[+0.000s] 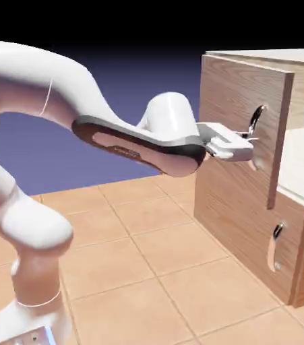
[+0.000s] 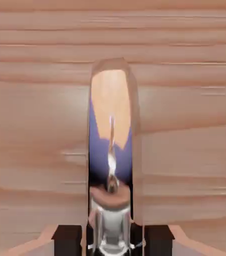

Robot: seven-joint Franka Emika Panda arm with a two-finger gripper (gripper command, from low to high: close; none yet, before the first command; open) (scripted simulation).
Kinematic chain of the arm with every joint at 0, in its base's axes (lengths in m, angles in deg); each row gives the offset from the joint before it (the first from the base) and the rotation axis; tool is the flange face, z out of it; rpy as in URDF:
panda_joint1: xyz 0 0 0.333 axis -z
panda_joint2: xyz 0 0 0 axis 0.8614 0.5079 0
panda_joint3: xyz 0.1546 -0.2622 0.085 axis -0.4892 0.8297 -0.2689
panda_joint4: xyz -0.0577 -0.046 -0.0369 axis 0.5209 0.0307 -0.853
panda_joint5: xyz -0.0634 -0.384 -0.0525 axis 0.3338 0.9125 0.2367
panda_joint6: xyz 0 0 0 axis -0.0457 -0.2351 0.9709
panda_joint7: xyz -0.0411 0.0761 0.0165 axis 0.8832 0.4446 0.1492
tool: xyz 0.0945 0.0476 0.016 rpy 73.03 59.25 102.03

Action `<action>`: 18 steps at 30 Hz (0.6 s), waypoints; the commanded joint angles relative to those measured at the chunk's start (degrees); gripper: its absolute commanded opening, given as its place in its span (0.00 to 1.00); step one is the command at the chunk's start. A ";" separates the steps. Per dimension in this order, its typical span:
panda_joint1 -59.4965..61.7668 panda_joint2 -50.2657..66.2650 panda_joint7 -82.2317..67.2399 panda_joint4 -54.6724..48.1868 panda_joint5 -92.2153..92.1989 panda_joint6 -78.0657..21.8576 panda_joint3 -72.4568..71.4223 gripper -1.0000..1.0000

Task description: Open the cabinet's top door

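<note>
Silver handles, two: upper (image 1: 256,121) beside one gripper (image 1: 250,142).

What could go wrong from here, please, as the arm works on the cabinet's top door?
The end effector is closed on the curved, shiny handle, so its smooth surface might let the fingertips slip. The top door already stands slightly ajar, so a slip could leave it only partly open. The end effector also sits close to the door's face, so it might scrape the wood as the door swings.
</note>
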 commanded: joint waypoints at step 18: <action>26.35 -21.80 -22.34 21.22 -39.31 -3.34 -30.22 0.00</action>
